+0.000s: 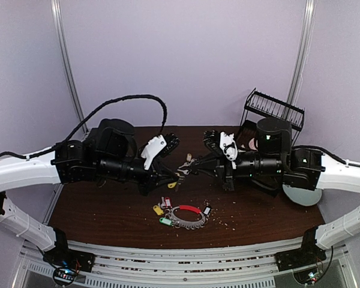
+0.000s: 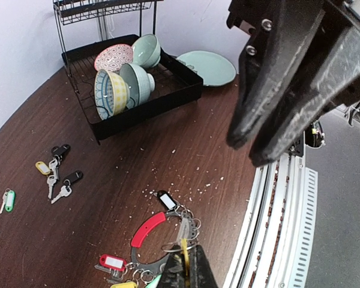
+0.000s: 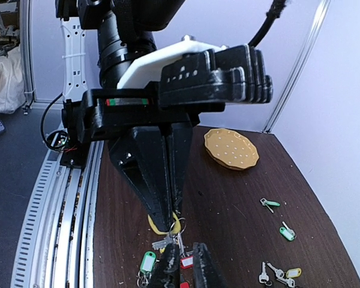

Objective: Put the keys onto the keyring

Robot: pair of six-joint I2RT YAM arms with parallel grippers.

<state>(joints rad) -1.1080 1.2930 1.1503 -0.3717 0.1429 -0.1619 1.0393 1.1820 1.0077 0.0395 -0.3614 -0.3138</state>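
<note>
The keyring [image 1: 188, 217] lies on the brown table near the front, a red arc [image 2: 148, 228] joined to a silver chain, with several tagged keys on it. Both grippers meet in the air above it. My left gripper [image 2: 186, 271] is shut on a yellow tag [image 3: 161, 227]. A small split ring [image 3: 177, 222] and silver keys [image 3: 162, 242] hang from that tag. My right gripper [image 3: 184, 268] faces it from the other side, open and empty. In the top view this bunch of keys [image 1: 182, 172] hangs between the two grippers.
A black dish rack [image 2: 138, 99] with bowls stands at the back right, with a teal plate [image 2: 207, 66] beside it. An orange plate [image 3: 231, 147] lies at the far left. Loose keys lie apart: a black-headed bunch [image 2: 57, 174] and green-tagged ones [image 3: 270, 204].
</note>
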